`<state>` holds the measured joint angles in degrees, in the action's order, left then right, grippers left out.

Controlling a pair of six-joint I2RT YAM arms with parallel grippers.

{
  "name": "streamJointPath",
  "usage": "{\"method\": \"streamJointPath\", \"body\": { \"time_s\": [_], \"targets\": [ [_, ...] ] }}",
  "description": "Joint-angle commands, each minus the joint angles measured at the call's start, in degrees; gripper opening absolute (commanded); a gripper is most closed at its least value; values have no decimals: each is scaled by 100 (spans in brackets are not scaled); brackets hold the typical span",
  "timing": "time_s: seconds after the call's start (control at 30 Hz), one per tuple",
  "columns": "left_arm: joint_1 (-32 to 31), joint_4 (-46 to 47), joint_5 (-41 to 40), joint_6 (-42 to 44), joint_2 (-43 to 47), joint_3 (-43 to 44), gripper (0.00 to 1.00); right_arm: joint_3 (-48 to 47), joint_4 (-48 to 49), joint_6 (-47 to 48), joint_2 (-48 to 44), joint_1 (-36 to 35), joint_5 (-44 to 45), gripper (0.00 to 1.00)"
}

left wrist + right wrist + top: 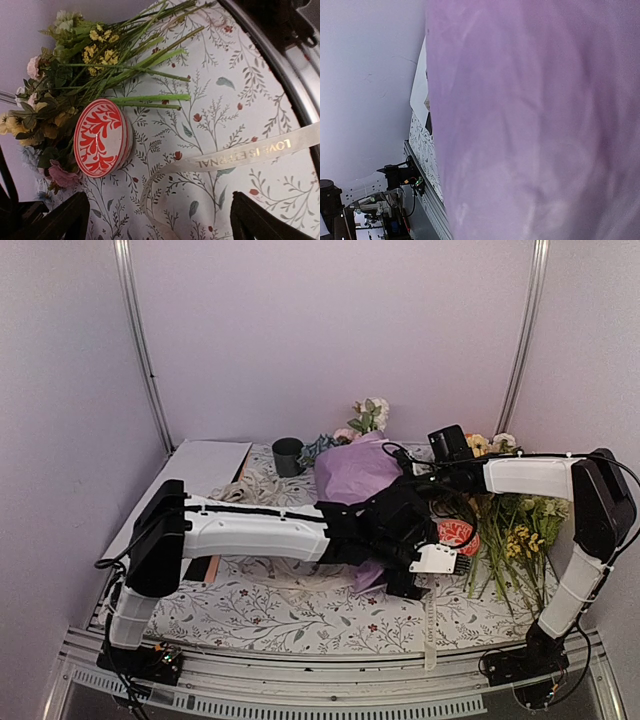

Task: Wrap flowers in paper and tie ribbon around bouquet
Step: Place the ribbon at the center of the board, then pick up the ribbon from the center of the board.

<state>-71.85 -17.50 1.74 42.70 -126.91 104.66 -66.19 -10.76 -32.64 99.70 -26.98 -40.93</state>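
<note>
The bouquet [355,472] lies mid-table, a cone of lilac paper [530,120] with blue and pink flowers [335,440] at its far, wide end. My right gripper [415,478] is pressed into its right side. Paper fills the right wrist view and hides the fingers, which are shut on it. My left gripper [425,580] [159,200] hovers near the cone's narrow end, wide open. The cream ribbon [225,159] lies loose on the cloth between and beyond its fingers [65,220], touching neither. The ribbon's [430,625] tail hangs over the table's front edge.
A red-and-white round tin [102,137] [457,535] sits beside a loose pile of long-stemmed flowers [100,65] [515,535] at the right. A dark cup [288,456] and a flat white sheet [200,470] stand at the back left. The floral cloth [280,605] covers the table.
</note>
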Motion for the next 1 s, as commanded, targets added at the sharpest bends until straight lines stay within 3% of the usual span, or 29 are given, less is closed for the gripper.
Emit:
{"method": "streamJointPath", "body": {
  "time_s": [0.0,0.17,0.27,0.33,0.43,0.5,0.57,0.67,0.73,0.83,0.97],
  "targets": [
    [9,-220,891,-835,882,-304,99,-27,206,166,-197,18,-139,0],
    [160,0,1582,-2037,2106,-1198,99,55,206,177,-218,7,-118,0],
    [300,109,1398,-3053,2862,-1950,95,108,226,179,-229,4,-89,0],
    [480,41,1205,-3832,3283,-2500,79,136,254,166,-223,5,-111,0],
    [867,-504,1225,-5225,3622,-3264,36,166,276,162,-206,0,-152,0],
    [1103,-846,1513,-5949,3748,-3806,18,181,271,179,-205,-4,-169,0],
    [1142,-749,1521,-6354,4008,-4506,21,187,268,196,-214,-4,-178,0],
    [1173,-358,1070,-6607,4277,-5339,54,220,298,196,-232,-1,-200,0],
    [1206,-106,738,-6508,4173,-5649,64,249,363,167,-256,0,-211,0],
    [1214,49,251,-6253,3771,-5659,65,285,383,136,-273,-9,-225,0],
    [1167,518,287,-5829,3433,-5697,62,345,376,144,-325,-10,-206,0]
  ]
}}
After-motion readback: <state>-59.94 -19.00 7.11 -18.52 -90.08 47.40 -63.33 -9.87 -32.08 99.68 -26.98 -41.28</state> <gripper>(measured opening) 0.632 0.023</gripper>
